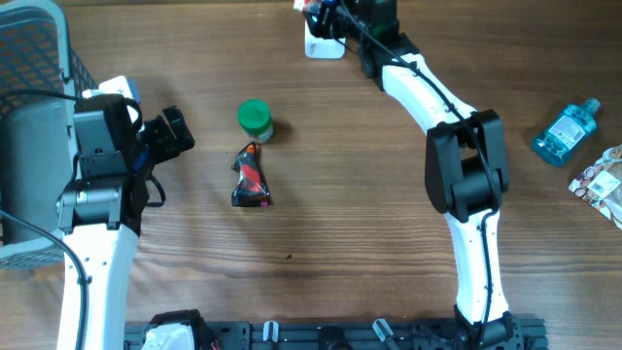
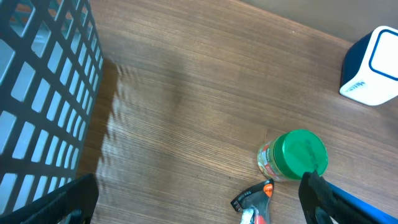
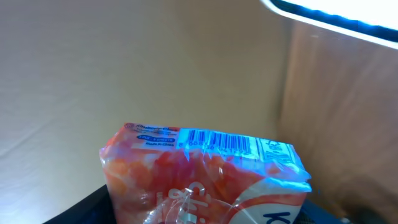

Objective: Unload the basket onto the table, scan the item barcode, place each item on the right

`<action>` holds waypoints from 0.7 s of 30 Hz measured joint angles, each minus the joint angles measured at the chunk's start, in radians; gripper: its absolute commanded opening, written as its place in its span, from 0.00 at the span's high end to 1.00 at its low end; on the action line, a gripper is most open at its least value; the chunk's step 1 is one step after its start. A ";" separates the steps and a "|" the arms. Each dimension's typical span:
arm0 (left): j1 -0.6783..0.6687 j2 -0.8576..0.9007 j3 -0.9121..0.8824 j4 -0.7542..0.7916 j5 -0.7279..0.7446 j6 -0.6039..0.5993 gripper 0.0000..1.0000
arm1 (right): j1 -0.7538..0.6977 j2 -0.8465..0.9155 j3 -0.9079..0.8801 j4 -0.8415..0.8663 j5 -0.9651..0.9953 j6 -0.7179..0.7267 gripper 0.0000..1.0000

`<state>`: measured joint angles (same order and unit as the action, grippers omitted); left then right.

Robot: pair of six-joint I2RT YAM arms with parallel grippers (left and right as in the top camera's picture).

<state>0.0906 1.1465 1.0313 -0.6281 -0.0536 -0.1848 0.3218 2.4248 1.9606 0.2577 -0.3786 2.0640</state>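
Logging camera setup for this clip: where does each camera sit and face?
Overhead: above the table, looking straight down; both arms show, left gripper by the basket, right gripper at the scanner.
Left wrist: angled down at the green-lidded jar; own open fingertips at bottom corners.
Right wrist: close on the orange packet it holds, barcode lit blue.
Shared: overhead and left wrist both show jar, scanner, basket.

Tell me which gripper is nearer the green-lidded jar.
Left. The left gripper sits open short of the jar; the right gripper is away at the scanner, holding the packet.
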 measured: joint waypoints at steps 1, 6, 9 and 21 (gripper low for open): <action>0.000 0.000 0.000 0.000 0.000 0.000 0.00 | -0.007 0.004 0.000 0.007 -0.007 0.001 0.24; 0.000 0.000 0.000 0.000 0.000 0.000 0.00 | -0.021 0.041 0.000 0.015 -0.026 0.001 0.23; 0.000 0.000 0.000 0.000 0.000 0.000 0.00 | -0.020 0.078 0.000 0.046 -0.049 0.002 0.24; 0.000 0.000 0.000 0.000 0.000 0.000 0.00 | -0.022 0.092 -0.001 0.245 -0.172 -0.001 0.43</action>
<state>0.0906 1.1465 1.0313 -0.6285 -0.0536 -0.1848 0.3000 2.5172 1.9598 0.5030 -0.5503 2.0632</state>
